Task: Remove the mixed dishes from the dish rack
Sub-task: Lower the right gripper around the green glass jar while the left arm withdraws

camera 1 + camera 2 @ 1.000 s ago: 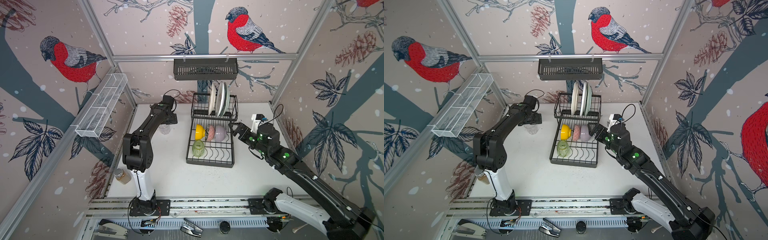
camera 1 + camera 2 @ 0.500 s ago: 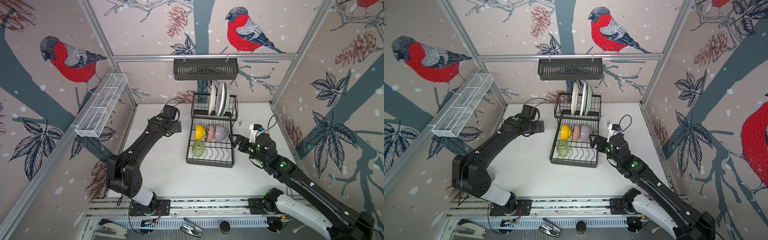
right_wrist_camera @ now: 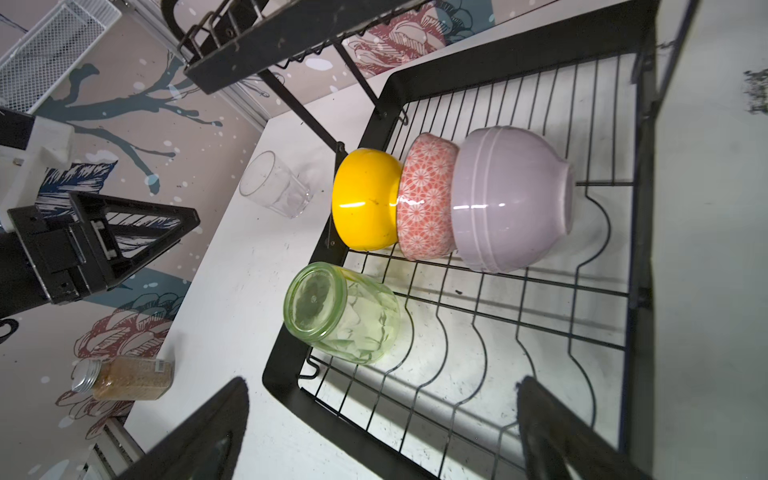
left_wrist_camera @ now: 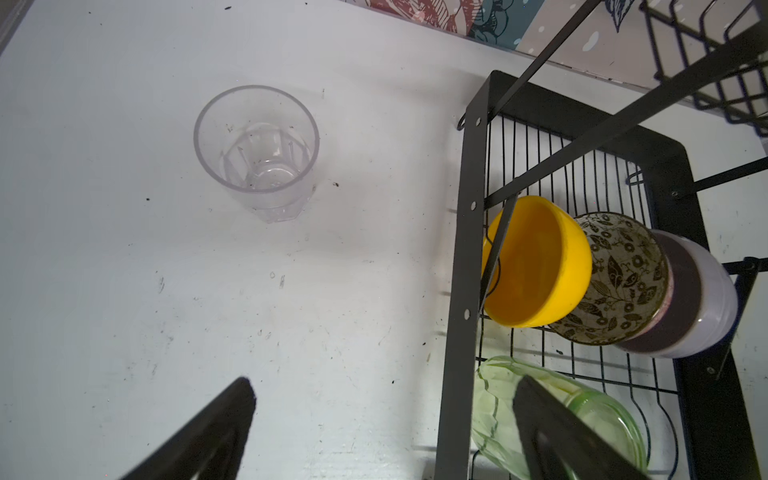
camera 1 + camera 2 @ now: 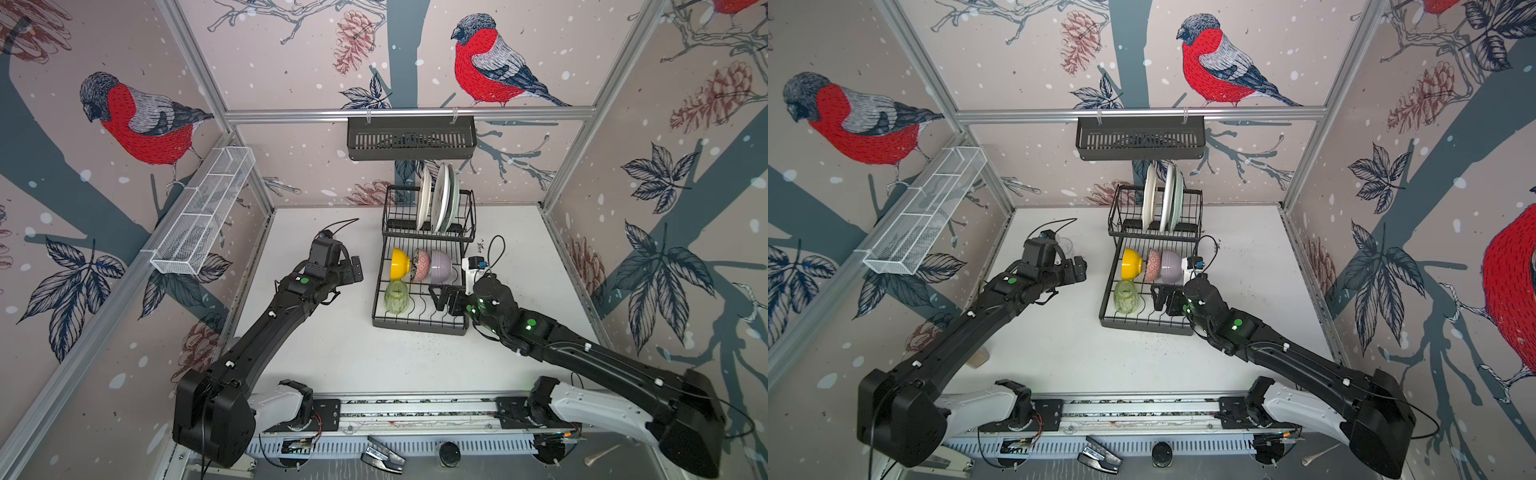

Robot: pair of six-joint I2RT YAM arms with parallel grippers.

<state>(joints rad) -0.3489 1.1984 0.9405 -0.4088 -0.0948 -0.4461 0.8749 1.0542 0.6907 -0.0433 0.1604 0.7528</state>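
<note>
Right wrist view: right gripper (image 3: 382, 380), jaws apart, hangs over the dish rack (image 3: 498, 54), green glass (image 3: 340, 320) ahead; left gripper (image 4: 382, 382), also apart, faces the clear glass (image 4: 257, 149).

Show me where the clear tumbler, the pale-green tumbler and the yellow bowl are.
clear tumbler (image 4: 257, 153): left wrist view, inside, near its base.
pale-green tumbler (image 3: 357, 324): right wrist view, on its ribbed side.
yellow bowl (image 3: 365, 199): right wrist view, on its outer wall.

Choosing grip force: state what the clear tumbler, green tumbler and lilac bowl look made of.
Clear tumbler: see-through, faceted base; glass or clear plastic. Green tumbler: translucent, moulded facets; likely glass. Lilac bowl: opaque, glossy highlight; likely glazed ceramic.
</note>
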